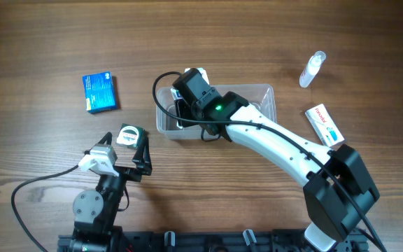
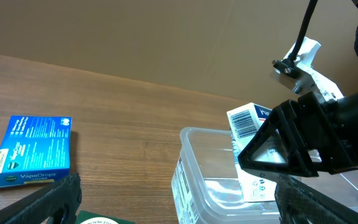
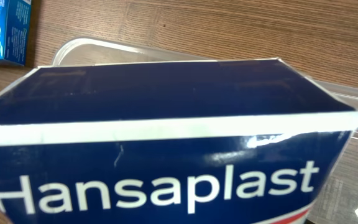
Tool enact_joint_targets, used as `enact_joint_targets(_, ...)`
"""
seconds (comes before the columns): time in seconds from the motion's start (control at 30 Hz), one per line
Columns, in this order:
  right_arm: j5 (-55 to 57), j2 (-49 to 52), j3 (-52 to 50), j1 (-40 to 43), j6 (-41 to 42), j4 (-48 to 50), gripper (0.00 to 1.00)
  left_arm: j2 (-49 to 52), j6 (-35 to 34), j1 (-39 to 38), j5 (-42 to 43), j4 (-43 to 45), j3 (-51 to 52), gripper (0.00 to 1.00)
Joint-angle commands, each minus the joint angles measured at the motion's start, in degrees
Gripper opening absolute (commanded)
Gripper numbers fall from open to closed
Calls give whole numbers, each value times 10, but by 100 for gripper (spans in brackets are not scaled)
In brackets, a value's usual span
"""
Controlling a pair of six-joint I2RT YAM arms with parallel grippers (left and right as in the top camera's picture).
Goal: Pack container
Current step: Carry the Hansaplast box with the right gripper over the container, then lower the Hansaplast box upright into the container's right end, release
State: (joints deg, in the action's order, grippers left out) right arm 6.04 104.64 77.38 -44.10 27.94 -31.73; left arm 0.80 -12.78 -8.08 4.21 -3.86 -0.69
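Container (image 1: 257, 94), clear, sits in the middle of the table (image 1: 47, 42). The right gripper (image 1: 182, 103) hangs over its left end, part open around a dark-blue Hansaplast box (image 3: 166, 124). In the left wrist view this box stands tilted, its lower part inside the container and its barcode end above the rim. The left gripper (image 1: 124, 142) is raised near the table's front edge, fingers spread wide and grasping nothing; a small green pack (image 1: 129, 134) lies below them. A blue box (image 1: 100, 92) lies flat, left of the container and apart from it. A bottle (image 1: 312, 68) lies beyond the container's far right corner. A red-white box (image 1: 325, 124) lies to the container's right.
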Motion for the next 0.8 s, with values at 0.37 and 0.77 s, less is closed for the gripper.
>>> enact_joint_targets(0.37,0,-25,6,-2,-5,-14,65,-3,3,4,0,-2,4,100)
enact_joint_targets(0.77,7,-87,6,12,-11,-30,66,-3,3,4,0,-2,4,100)
